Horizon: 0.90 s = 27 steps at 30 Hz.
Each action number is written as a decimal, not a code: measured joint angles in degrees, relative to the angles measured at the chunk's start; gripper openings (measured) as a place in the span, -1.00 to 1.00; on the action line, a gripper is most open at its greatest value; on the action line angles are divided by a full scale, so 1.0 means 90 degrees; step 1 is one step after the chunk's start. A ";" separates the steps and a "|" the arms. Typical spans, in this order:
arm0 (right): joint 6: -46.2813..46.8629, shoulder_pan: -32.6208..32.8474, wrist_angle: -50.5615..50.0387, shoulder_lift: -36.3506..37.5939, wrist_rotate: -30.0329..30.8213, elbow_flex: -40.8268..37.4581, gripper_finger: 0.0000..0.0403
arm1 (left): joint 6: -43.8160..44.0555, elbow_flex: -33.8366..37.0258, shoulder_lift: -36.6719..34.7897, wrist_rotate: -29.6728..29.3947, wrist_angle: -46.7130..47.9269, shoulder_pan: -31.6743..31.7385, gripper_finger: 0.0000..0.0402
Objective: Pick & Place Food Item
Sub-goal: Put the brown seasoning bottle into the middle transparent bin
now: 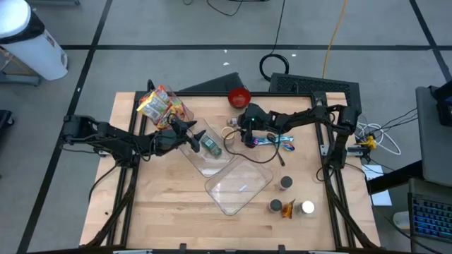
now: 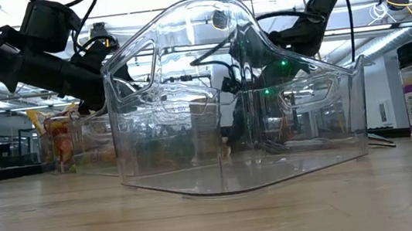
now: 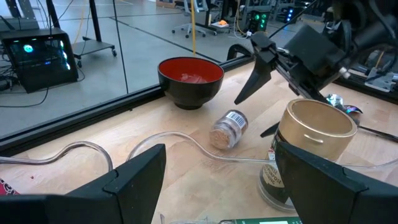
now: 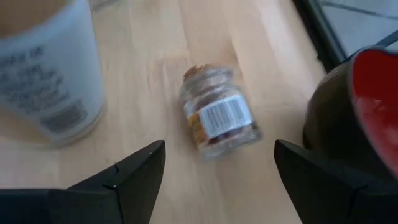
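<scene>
Grey tiled floor [image 1: 176, 28] with dark seams surrounds the wooden table [image 1: 169, 212].

Small jar [image 4: 217, 118] lying just ahead of the right claw [image 4: 217, 180] — label blurred, print unreadable. White container [image 4: 46, 74] beside it cut off by the frame edge, text smeared. Red bowl [image 4: 364, 106] — only part shows. In low view, clear bin [image 2: 235, 96] stands in front of both claws' tips.
</scene>
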<state>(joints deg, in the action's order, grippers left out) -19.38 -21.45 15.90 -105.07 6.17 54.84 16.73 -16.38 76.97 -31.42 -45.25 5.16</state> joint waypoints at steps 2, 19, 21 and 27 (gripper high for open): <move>-0.0056 -0.0002 0.0007 0.0002 0.0003 0.0004 0.46 | 0.0000 0.0000 0.0000 0.0001 -0.0001 0.0001 0.52; -0.0785 -0.0006 -0.0506 0.0002 -0.0242 0.0666 0.45 | 0.0000 0.0001 0.0000 0.0000 0.0001 0.0001 0.52; -0.0832 -0.0085 -0.0613 0.0002 -0.0520 0.0729 0.45 | 0.0002 0.0000 0.0000 0.0000 0.0002 0.0001 0.52; -0.0830 -0.0418 -0.0943 -0.0003 -0.1055 0.0734 0.45 | 0.0001 0.0001 0.0000 0.0000 0.0002 0.0001 0.52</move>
<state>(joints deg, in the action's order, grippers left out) -26.85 -25.21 7.42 -105.10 -3.32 61.44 16.74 -16.37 76.97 -31.42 -45.23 5.17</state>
